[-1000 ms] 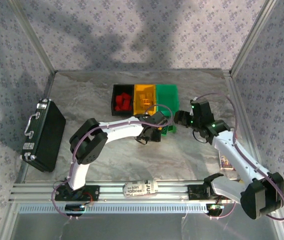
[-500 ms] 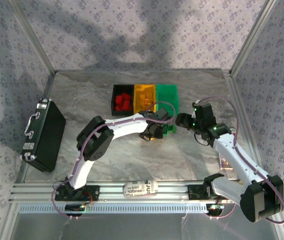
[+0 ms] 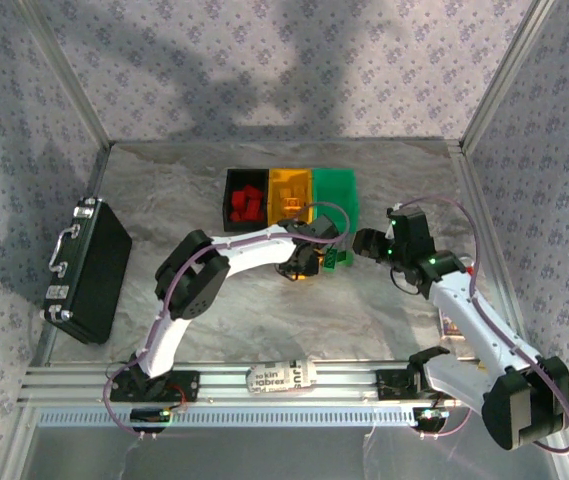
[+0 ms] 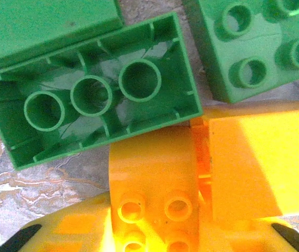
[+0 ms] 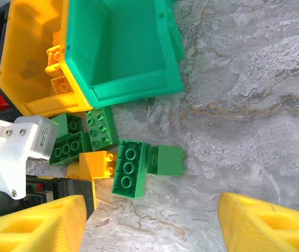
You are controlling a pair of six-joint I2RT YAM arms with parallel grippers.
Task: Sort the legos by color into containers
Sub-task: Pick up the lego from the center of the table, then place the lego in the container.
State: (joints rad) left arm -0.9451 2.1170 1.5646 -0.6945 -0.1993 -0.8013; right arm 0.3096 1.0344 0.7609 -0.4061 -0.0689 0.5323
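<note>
**Orange brick pinched, greens waiting**

On the table (image 3: 264,320), the joined containers (image 3: 314,173) stand just beyond the loose legos (image 5: 101,128). The left tool (image 4: 154,220) pinches a yellow-orange brick (image 4: 152,173) (bound, I judge, for the orange-yellow bin (image 5: 31,58)). The right tool (image 5: 152,231) hovers spread and empty above green bricks (image 5: 130,169).

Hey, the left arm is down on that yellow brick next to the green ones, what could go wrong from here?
1. The left gripper looks closed on the yellow brick, which lies right against an upside-down green brick. Lifting may drag that one along.
2. The right gripper hangs open over the same pile by the green bin, so the two arms could bump in such close quarters.
</note>
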